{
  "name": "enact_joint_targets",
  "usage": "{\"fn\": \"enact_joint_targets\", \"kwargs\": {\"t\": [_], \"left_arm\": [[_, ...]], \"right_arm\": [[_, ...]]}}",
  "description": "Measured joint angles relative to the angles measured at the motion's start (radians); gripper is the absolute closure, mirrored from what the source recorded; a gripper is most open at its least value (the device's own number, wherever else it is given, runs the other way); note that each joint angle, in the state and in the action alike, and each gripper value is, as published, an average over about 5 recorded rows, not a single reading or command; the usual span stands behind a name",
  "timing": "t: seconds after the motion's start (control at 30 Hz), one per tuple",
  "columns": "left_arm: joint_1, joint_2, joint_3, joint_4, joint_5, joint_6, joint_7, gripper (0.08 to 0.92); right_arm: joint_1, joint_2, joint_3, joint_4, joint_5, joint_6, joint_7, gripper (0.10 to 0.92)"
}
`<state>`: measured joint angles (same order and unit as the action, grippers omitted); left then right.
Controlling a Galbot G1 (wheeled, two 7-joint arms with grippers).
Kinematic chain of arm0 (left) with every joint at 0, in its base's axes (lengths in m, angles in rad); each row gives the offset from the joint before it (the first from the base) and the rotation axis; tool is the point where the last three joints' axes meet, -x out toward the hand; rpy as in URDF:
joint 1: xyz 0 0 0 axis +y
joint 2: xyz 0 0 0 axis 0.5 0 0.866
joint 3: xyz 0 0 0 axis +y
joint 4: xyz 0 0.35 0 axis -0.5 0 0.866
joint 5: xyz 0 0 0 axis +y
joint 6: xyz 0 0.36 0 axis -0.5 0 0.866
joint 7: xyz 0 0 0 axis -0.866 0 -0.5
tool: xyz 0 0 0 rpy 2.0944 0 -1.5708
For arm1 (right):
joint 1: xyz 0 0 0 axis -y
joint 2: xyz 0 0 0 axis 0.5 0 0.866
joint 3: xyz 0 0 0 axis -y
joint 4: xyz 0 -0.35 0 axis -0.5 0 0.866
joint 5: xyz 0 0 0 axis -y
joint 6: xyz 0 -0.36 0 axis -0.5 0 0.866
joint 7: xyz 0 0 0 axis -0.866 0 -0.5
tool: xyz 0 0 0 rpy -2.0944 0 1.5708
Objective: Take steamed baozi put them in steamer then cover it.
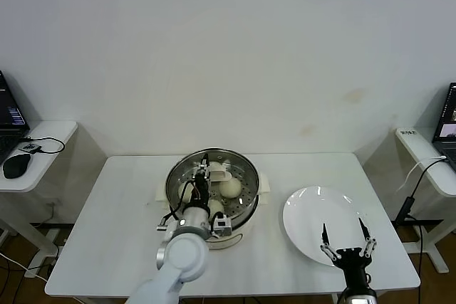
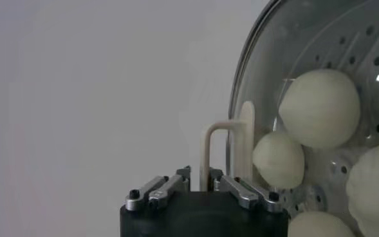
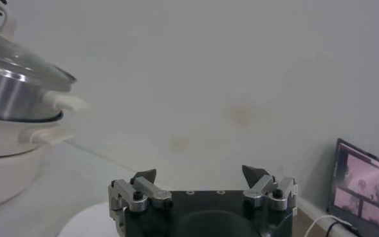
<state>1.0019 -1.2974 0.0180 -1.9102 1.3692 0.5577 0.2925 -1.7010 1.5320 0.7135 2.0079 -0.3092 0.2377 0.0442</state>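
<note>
The steamer (image 1: 248, 177), a shiny steel pot on a cream-white base, stands at the table's middle. The round glass lid (image 2: 242, 84) lies over its top. Several cream-white baozi (image 1: 230, 187) rest on the perforated tray inside and show through the glass in the left wrist view (image 2: 318, 109). My left gripper (image 1: 211, 174) is over the pot, opening around the lid's white handle (image 2: 222, 148). My right gripper (image 1: 345, 235) is open and empty over the front edge of the white plate (image 1: 306, 208). The right wrist view shows the steamer (image 3: 12, 96) with the lid on it.
The flat white plate is bare, to the right of the steamer. The steamer's side handles (image 1: 265, 184) stick out. Side desks with a laptop (image 1: 8, 108) and a mouse (image 1: 16, 165) at left, and another laptop (image 1: 447, 115) with cables at right, flank the table.
</note>
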Motion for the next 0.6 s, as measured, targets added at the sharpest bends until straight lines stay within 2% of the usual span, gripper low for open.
{"fn": "enact_joint_targets", "kwargs": {"t": [0.2, 0.37, 0.47, 0.6], "left_arm": [[0.064, 0.039, -0.026, -0.087, -0.079, -0.001, -0.039, 0.389], [0.148, 0.084, -0.067, -0.188, -0.221, -0.014, -0.111, 0.243], [0.215, 0.108, -0.102, -0.250, -0.347, -0.024, -0.176, 0.191], [0.319, 0.121, -0.167, -0.312, -0.579, -0.068, -0.288, 0.178]], "right_arm": [[-0.002, 0.000, 0.002, 0.003, 0.002, 0.000, 0.000, 0.203], [-0.006, -0.004, 0.003, 0.004, 0.010, 0.000, -0.001, 0.203], [-0.011, -0.010, 0.004, 0.009, 0.019, -0.003, -0.004, 0.203], [-0.019, -0.020, 0.002, 0.018, 0.038, -0.011, -0.012, 0.203]]}}
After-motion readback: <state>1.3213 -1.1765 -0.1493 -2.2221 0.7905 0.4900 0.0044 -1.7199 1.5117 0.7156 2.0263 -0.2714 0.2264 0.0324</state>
